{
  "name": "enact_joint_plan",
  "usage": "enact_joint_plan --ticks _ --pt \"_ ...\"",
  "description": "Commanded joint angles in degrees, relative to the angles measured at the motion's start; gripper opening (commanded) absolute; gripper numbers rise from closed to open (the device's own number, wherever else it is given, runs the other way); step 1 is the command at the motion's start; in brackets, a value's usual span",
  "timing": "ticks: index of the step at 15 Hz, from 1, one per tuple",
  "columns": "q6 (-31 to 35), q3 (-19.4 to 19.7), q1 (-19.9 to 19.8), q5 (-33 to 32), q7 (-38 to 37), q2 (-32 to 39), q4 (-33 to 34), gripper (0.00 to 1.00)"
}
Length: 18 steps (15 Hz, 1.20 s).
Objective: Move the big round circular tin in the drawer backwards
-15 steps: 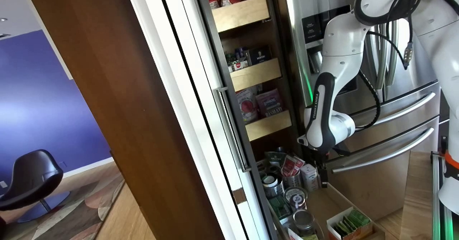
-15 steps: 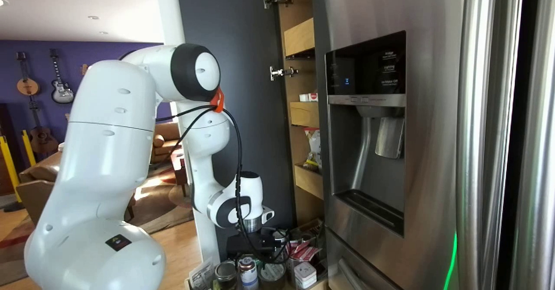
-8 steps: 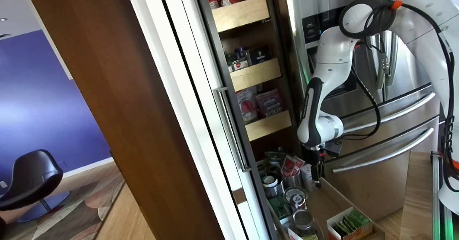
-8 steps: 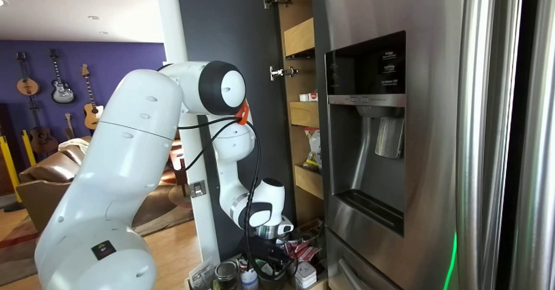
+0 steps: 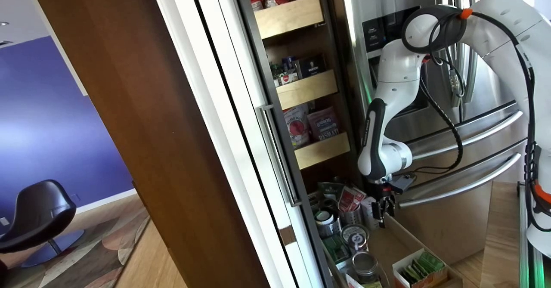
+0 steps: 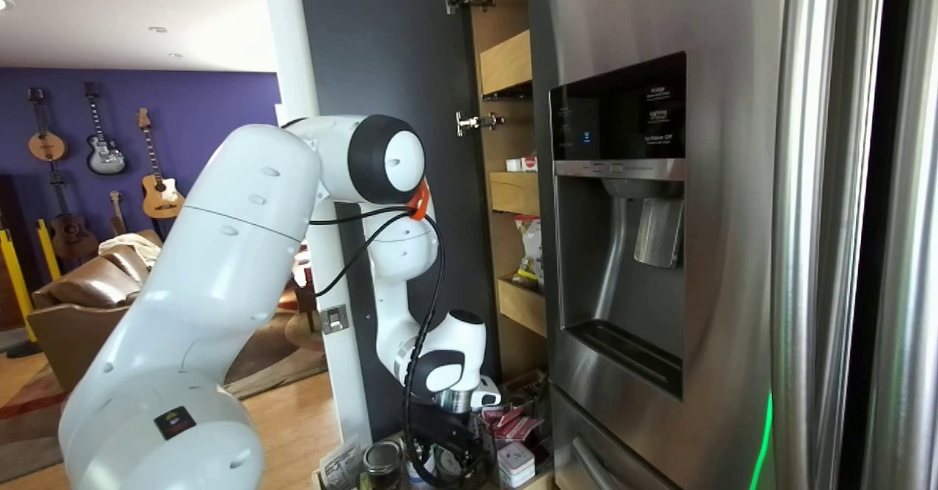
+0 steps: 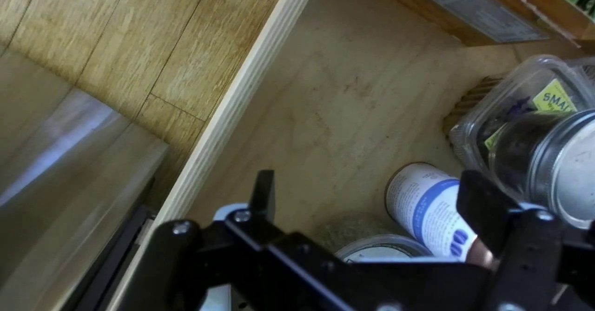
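The big round circular tin [image 5: 354,230] has a flat grey round top and stands in the drawer [image 5: 389,245] among other containers. In an exterior view its top [image 6: 448,462] shows partly behind the gripper and cable. In the wrist view its lid [image 7: 379,251] and see-through-looking side show below, the rest hidden by the gripper's body. My gripper [image 7: 367,195] is open with nothing between its fingers. The fingers point down over bare drawer floor beside the tin, near the drawer's side wall [image 7: 223,120]. In an exterior view the gripper [image 5: 383,215] hangs at the drawer's fridge side.
A blue-and-white can [image 7: 427,208] stands against the tin, near one finger. A metal-lidded jar [image 7: 576,176] and a clear plastic box [image 7: 525,102] stand beyond. A carton of green packets [image 5: 419,270] is at the drawer's front. A white box [image 6: 516,463] and the fridge [image 5: 469,202] are close by.
The arm has come lower and shifted left in an exterior view, right in the opposite-facing picture. The gripper has turned, its fingers now seen apart. The drawer's things have not moved.
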State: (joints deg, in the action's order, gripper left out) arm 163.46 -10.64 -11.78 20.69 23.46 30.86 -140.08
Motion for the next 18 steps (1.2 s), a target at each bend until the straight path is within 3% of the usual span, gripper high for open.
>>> enact_joint_plan --ticks 1,5,12,16,18 --pt "-0.6 1.09 -0.08 -0.17 -10.12 1.75 1.96 1.0" --pt "-1.36 2.48 0.74 0.7 -19.71 4.03 4.51 1.0" --pt "-0.76 3.82 2.49 0.92 -29.57 10.75 11.55 1.0" --pt "-0.86 5.38 4.97 0.93 -35.09 14.48 16.09 1.0" --pt "-1.78 7.98 8.52 -0.02 -39.33 16.04 18.36 1.0"
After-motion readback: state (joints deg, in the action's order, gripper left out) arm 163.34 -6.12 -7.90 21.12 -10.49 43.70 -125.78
